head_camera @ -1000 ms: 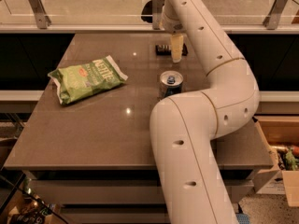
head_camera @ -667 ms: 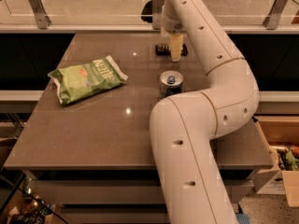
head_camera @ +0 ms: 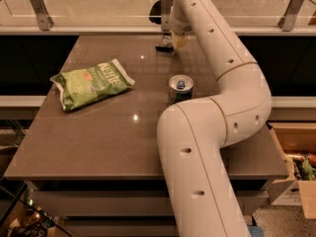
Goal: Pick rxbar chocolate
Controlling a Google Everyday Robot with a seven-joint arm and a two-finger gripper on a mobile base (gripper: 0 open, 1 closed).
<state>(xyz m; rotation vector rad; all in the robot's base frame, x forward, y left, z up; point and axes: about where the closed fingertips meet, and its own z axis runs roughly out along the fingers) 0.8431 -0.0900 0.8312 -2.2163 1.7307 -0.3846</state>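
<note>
The rxbar chocolate is a small dark flat bar at the far middle of the brown table. My gripper is at the end of the white arm, right over the bar's right end and close against it. The arm hides where the gripper meets the bar, so I cannot tell whether the bar is held or resting on the table.
A green chip bag lies on the table's left side. A silver-blue drink can stands upright mid-table, close to my arm's large white elbow. A glass railing runs behind the table. Cardboard boxes sit on the floor at right.
My gripper has closed almost in place near the far edge of the table, and the dark bar now shows further left. The bag and can have not moved.
</note>
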